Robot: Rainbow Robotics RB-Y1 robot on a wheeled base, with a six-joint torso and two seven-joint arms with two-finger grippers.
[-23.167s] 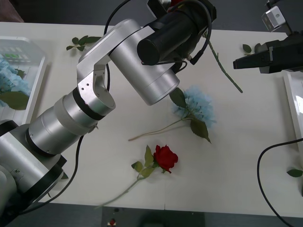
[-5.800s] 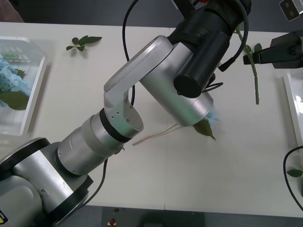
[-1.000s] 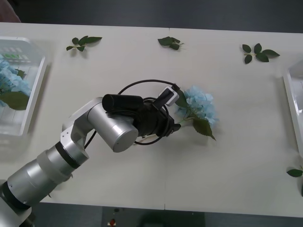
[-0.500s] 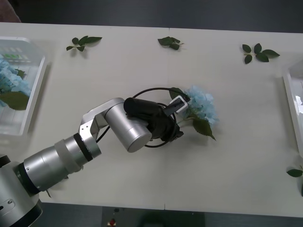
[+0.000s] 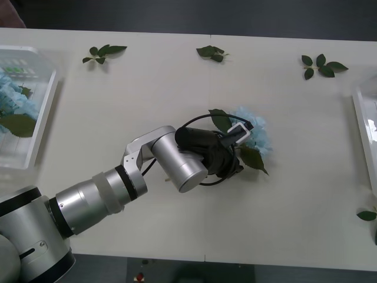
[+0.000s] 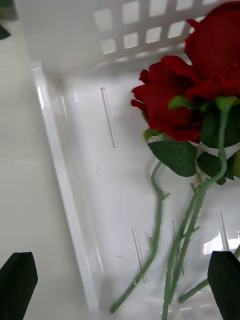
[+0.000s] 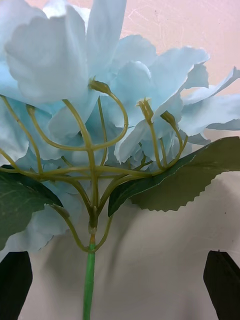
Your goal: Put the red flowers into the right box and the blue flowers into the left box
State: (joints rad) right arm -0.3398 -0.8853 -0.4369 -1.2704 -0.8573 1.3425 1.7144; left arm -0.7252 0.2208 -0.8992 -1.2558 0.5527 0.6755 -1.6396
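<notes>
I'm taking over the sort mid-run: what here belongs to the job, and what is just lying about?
Job:
- blue flower mid-table, stem between the open left gripper
- blue flowers in the left box
- red flowers in the right box, under the open right gripper

Lying about:
- leaf sprigs on the table

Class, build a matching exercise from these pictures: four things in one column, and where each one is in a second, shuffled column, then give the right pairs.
Things
1. pale-blue fluffy artificial flower
2. deep-red artificial roses
3. left gripper
4. loose green leaf sprig

Places
A. lying inside the white plastic tray
B. open around the blue flower's green stem
C. on the table's middle, by the left arm's wrist
D. at the table's far edge, centre

Pairs: 1-C, 2-A, 3-B, 4-D
</notes>
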